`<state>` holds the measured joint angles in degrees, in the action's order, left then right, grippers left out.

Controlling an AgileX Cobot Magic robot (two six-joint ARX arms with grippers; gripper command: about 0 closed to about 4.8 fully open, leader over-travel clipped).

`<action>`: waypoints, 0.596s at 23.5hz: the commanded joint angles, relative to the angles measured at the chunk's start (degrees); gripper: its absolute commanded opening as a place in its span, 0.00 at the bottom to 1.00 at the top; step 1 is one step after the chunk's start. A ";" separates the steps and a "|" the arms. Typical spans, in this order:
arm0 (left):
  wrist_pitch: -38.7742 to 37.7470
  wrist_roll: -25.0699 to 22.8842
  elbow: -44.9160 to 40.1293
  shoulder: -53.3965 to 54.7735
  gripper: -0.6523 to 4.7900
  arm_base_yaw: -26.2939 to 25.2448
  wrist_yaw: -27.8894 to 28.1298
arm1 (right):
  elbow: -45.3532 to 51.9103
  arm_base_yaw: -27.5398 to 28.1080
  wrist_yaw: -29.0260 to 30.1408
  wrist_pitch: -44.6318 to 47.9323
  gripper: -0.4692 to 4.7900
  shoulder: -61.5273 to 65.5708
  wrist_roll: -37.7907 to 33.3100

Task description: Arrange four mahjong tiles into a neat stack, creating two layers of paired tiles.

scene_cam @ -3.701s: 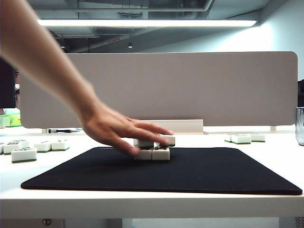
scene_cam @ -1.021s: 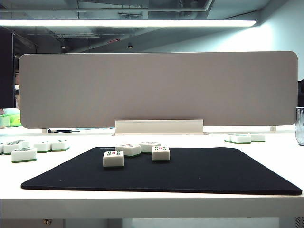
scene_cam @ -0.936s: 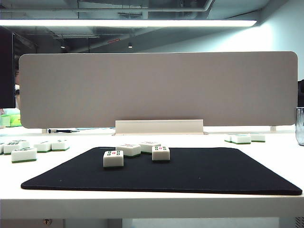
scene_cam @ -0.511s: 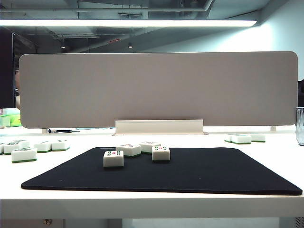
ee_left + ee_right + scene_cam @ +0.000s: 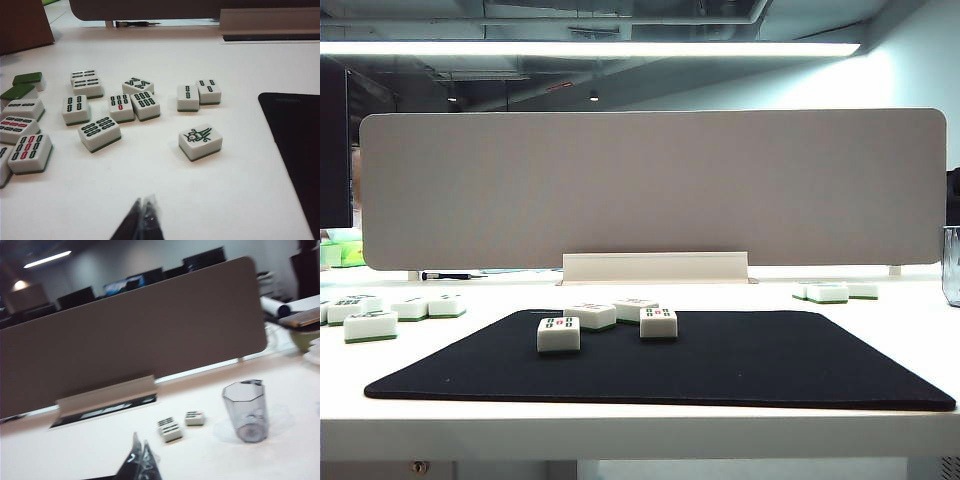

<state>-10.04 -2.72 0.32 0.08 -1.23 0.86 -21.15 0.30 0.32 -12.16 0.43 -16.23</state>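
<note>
Left pincer (image 5: 143,220) and right pincer (image 5: 141,460) closed, empty; four mahjong tiles (image 5: 605,323) unstacked mid-mat (image 5: 770,365)

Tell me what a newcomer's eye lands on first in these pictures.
Four mahjong tiles lie loose, unstacked, near the back left of a black mat in the middle of the white table. A larger scatter of spare tiles sits on the table left of the mat, below the shut left gripper. The shut right gripper faces a clear plastic cup and three more tiles on the right.
</note>
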 commanded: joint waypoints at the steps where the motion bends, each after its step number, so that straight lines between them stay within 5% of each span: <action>1: -0.61 0.35 0.02 0.02 0.11 0.07 -0.22 | -3.28 -0.02 2.86 -2.51 0.09 -0.44 0.02; 14: -0.61 -0.26 0.02 0.02 0.11 0.07 0.63 | -10.51 -0.02 15.67 -16.55 0.09 -0.46 -0.48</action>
<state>-10.04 -2.96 0.32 0.08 -1.23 1.48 -31.00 0.32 13.39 -28.10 0.45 -16.27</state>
